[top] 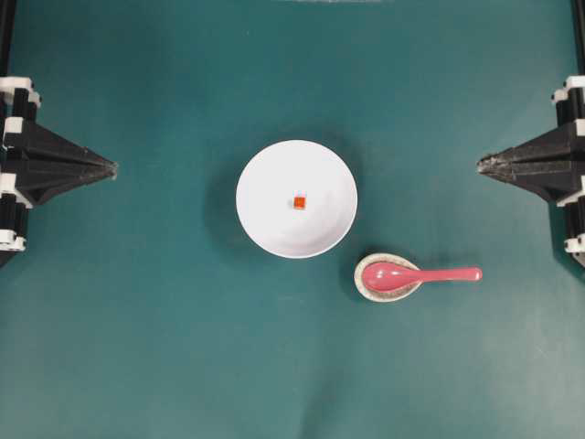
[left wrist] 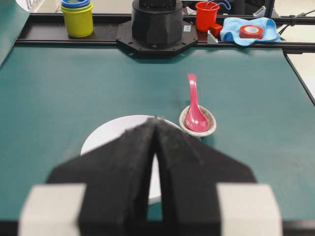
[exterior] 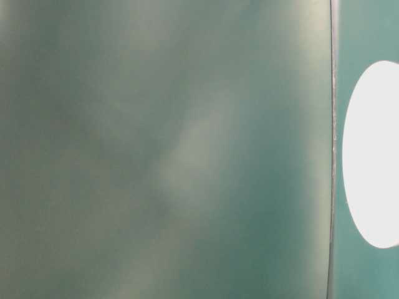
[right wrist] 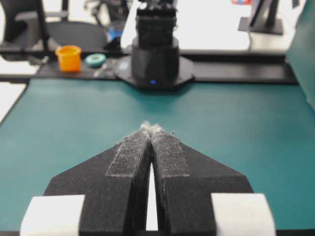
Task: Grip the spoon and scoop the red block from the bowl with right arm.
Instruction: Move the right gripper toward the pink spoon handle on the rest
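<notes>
Both claws, left gripper (top: 113, 168) and right gripper (top: 481, 164), wait pinched shut and empty, while the spoon (top: 419, 274) rests handle-outward on its speckled dish (top: 366, 285), handy for grabbing.

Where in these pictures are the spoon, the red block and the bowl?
spoon (top: 416, 274): overhead view, where the handle meets the scoop.
red block (top: 299, 203): overhead view, its top face.
bowl (top: 265, 183): overhead view, bare inner wall left of the block.

**Colours on the table**

Table mat (top: 137, 347) — plain dark teal. Bowl (top: 274, 174) — plain white. Block (top: 299, 203) — red-orange. Spoon (top: 416, 274) — glossy pink-red. Small dish (top: 366, 285) — cream, speckled. Left gripper (top: 113, 168) and right gripper (top: 481, 164) — black, white fittings.
</notes>
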